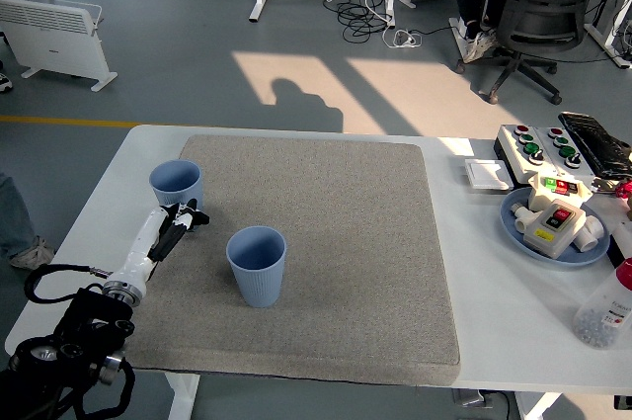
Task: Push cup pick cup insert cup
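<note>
Two light blue cups stand upright on the grey mat point(346, 242). The smaller-looking one point(177, 183) is near the mat's far left corner; the other cup point(257, 265) stands nearer the middle-left. My left hand point(182, 216) reaches in from the lower left on a white forearm. Its black fingers lie stretched toward the near side of the left cup's base, holding nothing. Whether they touch the cup I cannot tell. The right arm is out of view.
On the right of the white table point(494, 272) sit a button box point(538, 146), a blue plate point(515, 227) with white parts, a small white tray point(487, 174) and a clear bottle point(604, 313). A person's leg shows on the floor at the left edge.
</note>
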`<state>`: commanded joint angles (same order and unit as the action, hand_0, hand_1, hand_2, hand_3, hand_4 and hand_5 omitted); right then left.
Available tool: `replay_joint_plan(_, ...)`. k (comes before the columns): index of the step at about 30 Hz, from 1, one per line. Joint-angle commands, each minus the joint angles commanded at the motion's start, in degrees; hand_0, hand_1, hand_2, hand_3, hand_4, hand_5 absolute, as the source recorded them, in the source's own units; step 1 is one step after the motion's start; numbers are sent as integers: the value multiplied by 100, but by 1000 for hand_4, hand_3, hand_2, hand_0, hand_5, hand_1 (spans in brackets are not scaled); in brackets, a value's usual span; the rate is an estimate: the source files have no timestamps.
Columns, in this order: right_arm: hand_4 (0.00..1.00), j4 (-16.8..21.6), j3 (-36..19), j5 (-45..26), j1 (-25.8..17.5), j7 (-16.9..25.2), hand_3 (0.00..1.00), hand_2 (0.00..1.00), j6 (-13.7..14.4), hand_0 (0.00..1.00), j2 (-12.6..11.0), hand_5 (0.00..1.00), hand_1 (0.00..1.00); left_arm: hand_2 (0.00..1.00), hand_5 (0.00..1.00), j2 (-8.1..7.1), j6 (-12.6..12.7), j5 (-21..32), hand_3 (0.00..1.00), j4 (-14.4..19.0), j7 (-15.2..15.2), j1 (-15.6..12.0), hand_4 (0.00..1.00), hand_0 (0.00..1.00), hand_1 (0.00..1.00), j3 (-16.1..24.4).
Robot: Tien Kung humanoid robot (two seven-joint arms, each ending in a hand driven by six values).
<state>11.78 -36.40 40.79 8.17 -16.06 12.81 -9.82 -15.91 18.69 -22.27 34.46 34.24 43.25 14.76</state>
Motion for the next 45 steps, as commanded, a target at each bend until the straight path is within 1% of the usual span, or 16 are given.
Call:
replay_joint_plan(10, 129, -1, 16, -22, 30, 3, 597, 664, -7, 711, 1, 421, 639, 549, 998, -7, -37, 168, 467, -112, -12, 164, 545, 687, 641, -173)
replay_joint_plan(17, 128, -3, 21, -29, 39, 6, 597, 664, -11, 711, 1, 420, 639, 553, 998, -11, -60, 254, 471, -159, -18, 213, 544, 696, 644, -270)
replay_joint_plan(20, 128, -3, 26, -45, 40, 7, 596, 664, -9, 711, 3, 419, 639, 554, 998, -10, -59, 226, 470, -150, -22, 213, 545, 698, 645, -257)
replay_joint_plan(24, 128, -8, 54, -103, 49, 23, 596, 664, -3, 711, -3, 419, 639, 554, 998, -83, -61, 16, 470, -47, -57, 137, 545, 698, 645, -34)
replay_joint_plan(25, 129, -9, 55, -108, 50, 26, 597, 664, -2, 712, -4, 418, 639, 551, 998, -106, -57, -49, 471, -16, -64, 108, 547, 675, 632, 59)
replay_joint_plan(28, 129, -14, 65, -145, 56, 37, 597, 664, 4, 712, -12, 418, 639, 551, 998, -255, -60, -491, 471, 222, -163, -94, 547, 675, 632, 536)
replay_joint_plan(30, 129, -16, 70, -154, 54, 42, 597, 664, 6, 712, -14, 418, 639, 551, 998, -297, -63, -732, 471, 304, -203, -151, 547, 675, 632, 754)
replay_joint_plan(31, 129, -17, 64, -154, 57, 40, 596, 661, 7, 711, -16, 417, 639, 550, 998, -363, -68, -943, 471, 435, -256, -239, 552, 648, 616, 948)
replay_joint_plan(34, 129, -19, 54, -152, 56, 40, 596, 661, 9, 711, -20, 417, 639, 550, 998, -473, -115, -1360, 471, 679, -389, -396, 552, 648, 616, 1324)
replay_joint_plan(36, 129, -21, 36, -132, 61, 34, 596, 661, 8, 711, -21, 417, 639, 550, 998, -573, -194, -1735, 471, 937, -538, -528, 552, 648, 616, 1638)
replay_joint_plan(37, 129, -22, 36, -130, 63, 34, 596, 660, 9, 711, -21, 419, 638, 563, 998, -616, -236, -1940, 483, 1058, -609, -585, 587, 642, 621, 1790)
replay_joint_plan(38, 129, -23, 40, -132, 64, 35, 596, 660, 9, 711, -21, 419, 638, 563, 998, -637, -256, -2077, 483, 1119, -644, -611, 587, 642, 621, 1879)
replay_joint_plan(39, 129, -23, 33, -132, 65, 31, 596, 660, 10, 711, -22, 419, 638, 563, 998, -707, -343, -2276, 483, 1272, -762, -707, 587, 642, 621, 2058)
replay_joint_plan(42, 129, -25, 56, -179, 66, 40, 596, 660, 14, 711, -24, 419, 638, 563, 998, -847, -519, -2768, 483, 1582, -1000, -890, 587, 642, 621, 2472)
replay_joint_plan(43, 129, -27, 75, -217, 64, 49, 596, 659, 19, 712, -27, 418, 639, 603, 998, -932, -598, -2975, 516, 1751, -1108, -987, 734, 585, 627, 2645)
replay_joint_plan(45, 129, -28, 80, -227, 64, 51, 596, 659, 21, 712, -28, 418, 639, 603, 998, -957, -621, -3083, 516, 1818, -1140, -1016, 734, 585, 627, 2716)
